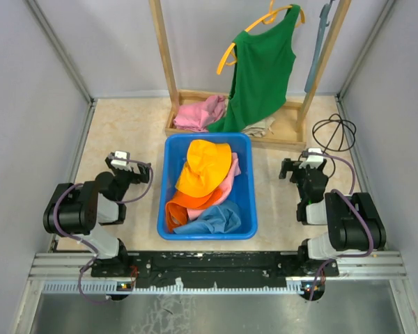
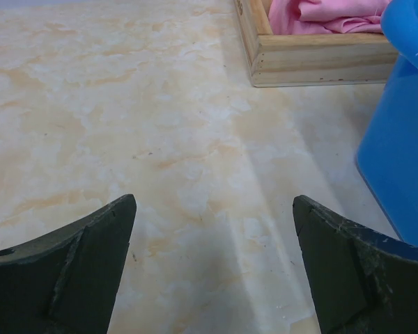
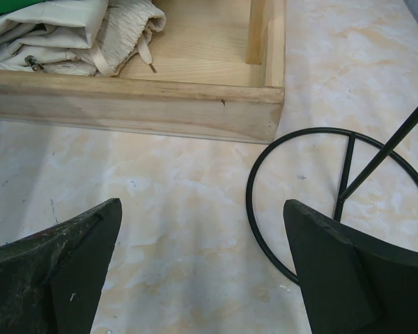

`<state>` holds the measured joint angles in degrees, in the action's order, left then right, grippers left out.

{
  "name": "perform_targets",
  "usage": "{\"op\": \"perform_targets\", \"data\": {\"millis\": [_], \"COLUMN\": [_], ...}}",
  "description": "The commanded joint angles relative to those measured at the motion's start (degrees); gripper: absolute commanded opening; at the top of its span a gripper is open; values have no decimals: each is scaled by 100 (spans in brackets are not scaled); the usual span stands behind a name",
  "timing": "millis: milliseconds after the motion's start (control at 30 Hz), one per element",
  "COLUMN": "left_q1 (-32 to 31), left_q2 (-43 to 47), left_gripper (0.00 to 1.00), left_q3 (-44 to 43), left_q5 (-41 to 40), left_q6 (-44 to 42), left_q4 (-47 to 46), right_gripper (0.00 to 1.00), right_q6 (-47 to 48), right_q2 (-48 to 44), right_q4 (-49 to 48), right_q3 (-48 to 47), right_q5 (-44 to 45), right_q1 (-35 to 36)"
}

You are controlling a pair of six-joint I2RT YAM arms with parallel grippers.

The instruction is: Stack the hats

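Four hats lie heaped in a blue bin (image 1: 168,182) at the table's middle. A yellow-orange hat (image 1: 205,167) is on top at the back, with a pink hat (image 1: 228,186) under its right side. In front lie a bright orange hat (image 1: 183,207) and a light blue hat (image 1: 212,220). My left gripper (image 1: 120,161) (image 2: 212,202) rests left of the bin, open over bare tabletop. My right gripper (image 1: 303,165) (image 3: 202,203) is to the bin's right, open too, with nothing between its fingers (image 3: 70,257).
A wooden rack base (image 1: 279,139) (image 2: 320,62) (image 3: 139,108) stands behind the bin, holding pink cloth (image 1: 198,111) (image 2: 334,15) and beige cloth (image 1: 261,127) (image 3: 76,35). A green tank top (image 1: 261,66) hangs above it. A black wire stand (image 1: 334,132) (image 3: 265,209) sits ahead of the right gripper.
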<state>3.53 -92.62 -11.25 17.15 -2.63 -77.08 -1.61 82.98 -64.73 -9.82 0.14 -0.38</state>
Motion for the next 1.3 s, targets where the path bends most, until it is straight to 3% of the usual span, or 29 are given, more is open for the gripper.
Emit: {"op": "perform_targets", "data": {"millis": [0,500,600,700,800,900,1067,1200,1267], "left_q1": [6,4,-143,-164,-166,-166,-156,-153,-158], "left_q2": [100,95,141,478,974,1191,1586,1470,1248], "left_gripper": [99,99,99,99,99,100,99,99,99], "left_q3": [-89,-95,-204,-392,-1282,-2243,-2679,-3475,-3954], "left_q5": [56,48,-306,-614,-1076,-969,-389,434,799], "left_q6": [-37,-40,-117,-23,266,505,894,916,900], "left_q4": [-44,-38,257,739,3094,4730,5036,5671,6054], "right_gripper": [99,99,99,99,99,99,99,99,99], "right_q6": [38,20,-25,-32,-445,-780,-1363,-1744,-1823], "right_q2": [-9,-14,-472,-1470,-2192,-2667,-3068,-2640,-2544], "right_q4": [-367,-316,-390,996,2583,3363,4419,5924,6054], "right_q3": [-134,-165,50,-278,-812,-1169,-1779,-2821,-2985], "right_q5": [91,185,823,996,974,594,-284,-1005,-1206], "right_q1": [20,20,144,241,249,257,317,389,456]}}
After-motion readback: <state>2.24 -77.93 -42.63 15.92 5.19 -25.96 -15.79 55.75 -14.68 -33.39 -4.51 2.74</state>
